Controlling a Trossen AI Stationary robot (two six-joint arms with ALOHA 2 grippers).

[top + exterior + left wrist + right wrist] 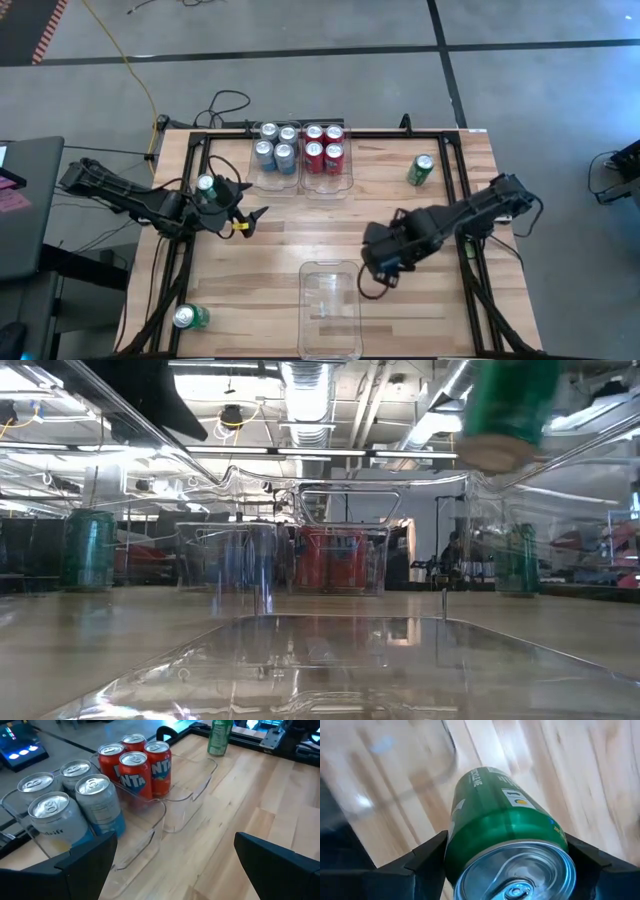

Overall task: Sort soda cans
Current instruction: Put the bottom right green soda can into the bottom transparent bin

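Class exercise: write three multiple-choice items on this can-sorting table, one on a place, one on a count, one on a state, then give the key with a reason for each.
1. Where does the empty clear bin lie?
A. At the table's near edge, centre
B. At the far edge beside the red cans
C. Off the table

2. How many red cans stand in their bin?
A. Two
B. Four
C. Six

3. What is the right gripper doing?
A. Hanging open and empty
B. Shut on a green can
C. Holding a red can

Key:
1 A, the high view shows it alone at the near edge.
2 B, the left wrist view shows four red cans together.
3 B, the right wrist view shows the green can between its fingers.
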